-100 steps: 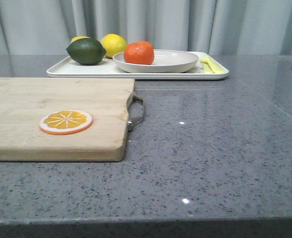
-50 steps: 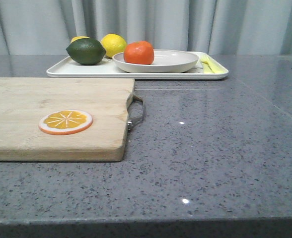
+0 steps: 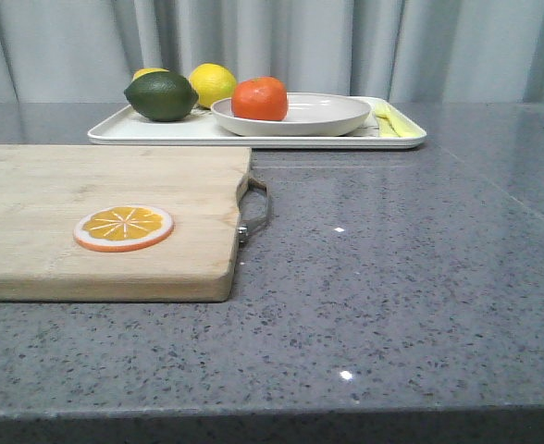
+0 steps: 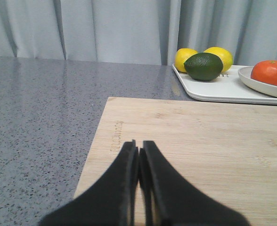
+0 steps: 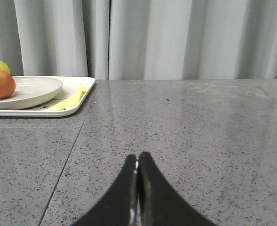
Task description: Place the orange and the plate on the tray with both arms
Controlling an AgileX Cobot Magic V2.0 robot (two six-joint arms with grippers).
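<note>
The front view looks low across the table; all 3 views share the tray (image 3: 253,134) at the far edge.

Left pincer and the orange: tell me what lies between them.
In the left wrist view, bare wooden cutting board runs from the shut left pincer to the tray edge; then the plate rim, which holds the orange.

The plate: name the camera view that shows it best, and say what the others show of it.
The front view. There the plate shows whole on the tray, with the orange resting in it. The left wrist view catches only an edge section holding the orange, cut off by the frame. The right wrist view shows most of it, cropped at the frame edge.
</note>
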